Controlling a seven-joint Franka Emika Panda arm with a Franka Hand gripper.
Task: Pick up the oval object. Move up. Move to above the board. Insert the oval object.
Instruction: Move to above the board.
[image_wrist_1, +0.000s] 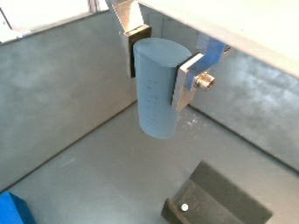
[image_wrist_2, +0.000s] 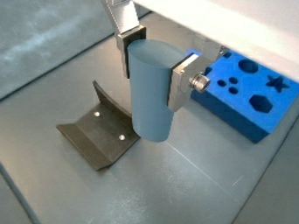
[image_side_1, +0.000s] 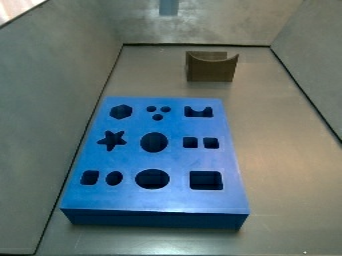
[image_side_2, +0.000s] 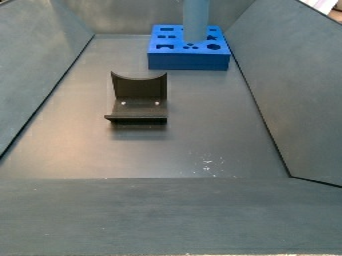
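Note:
The oval object (image_wrist_1: 158, 96) is a tall pale grey-blue post, upright between the fingers of my gripper (image_wrist_1: 162, 66), which is shut on its upper part. It hangs clear of the grey floor. In both wrist views the silver plates press its two sides; it also shows in a wrist view (image_wrist_2: 152, 96) with the gripper (image_wrist_2: 155, 66) around it. The blue board (image_wrist_2: 233, 118) with shaped holes lies beyond the post, off to one side. In both side views only the post's lower part shows, at the top edge (image_side_1: 167, 6) (image_side_2: 195, 22). The gripper is out of frame there. The board (image_side_1: 174, 160) (image_side_2: 187, 62) lies flat.
The dark fixture (image_side_2: 136, 100) stands on the floor between the board and the end wall of the bin; it also shows in other views (image_side_1: 210, 65) (image_wrist_2: 100, 131) (image_wrist_1: 216, 206). Grey sloping walls (image_side_2: 40, 90) enclose the floor.

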